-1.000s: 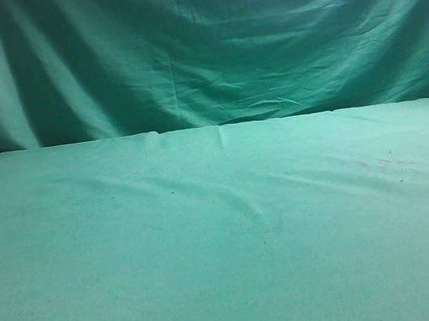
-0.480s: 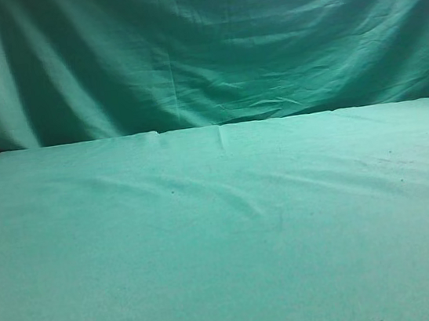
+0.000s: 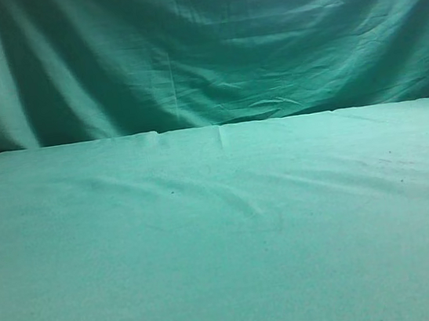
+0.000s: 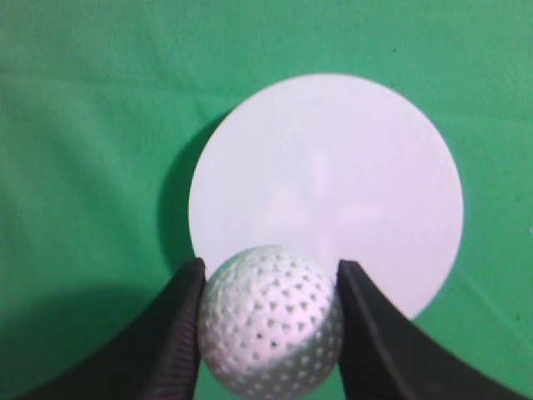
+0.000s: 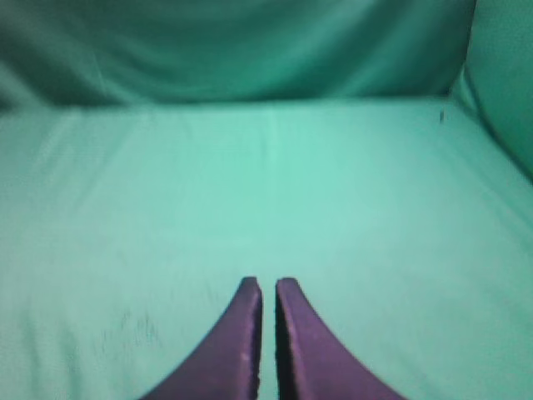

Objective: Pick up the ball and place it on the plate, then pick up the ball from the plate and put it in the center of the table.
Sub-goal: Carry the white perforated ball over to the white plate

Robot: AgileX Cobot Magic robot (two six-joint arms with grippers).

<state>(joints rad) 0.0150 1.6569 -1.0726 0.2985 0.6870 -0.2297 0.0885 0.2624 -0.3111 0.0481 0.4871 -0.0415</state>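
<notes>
exterior change: none across the last second; same teal table (image 3: 225,238) and same draped backdrop (image 3: 199,44); no arm, ball or plate enters this view, so the action sits outside its framing

ball: white dimpled ball (image 4: 272,321) pinched between the two dark fingers (image 4: 171,333) of the left gripper (image 4: 271,321); both fingers touch its sides; held, not resting free

plate: flat white round plate (image 4: 333,175) lies on the green cloth beyond the ball in the left wrist view; ball overlaps the plate's near edge in the picture; a shadow falls on the cloth to the plate's left

height: cannot tell whether the ball touches the plate or hangs above it; its underside is cut off by the frame edge

right gripper: right gripper (image 5: 268,333) has fingers drawn together with only a thin slit between them; nothing in it; only bare cloth ahead of it, backdrop at the far side

step, judged: either carrying the ball onto the plate or lifting it off; these pictures alone do not settle which half of the task this is

meaning for task: static exterior view says nothing on progress; the left wrist view is the only evidence; ball is in hand at the plate

next need: if placing, bring the ball further over the plate's middle before release, since at the near rim it could roll off

risk: round ball on a flat rimless-looking plate; may roll on release
</notes>
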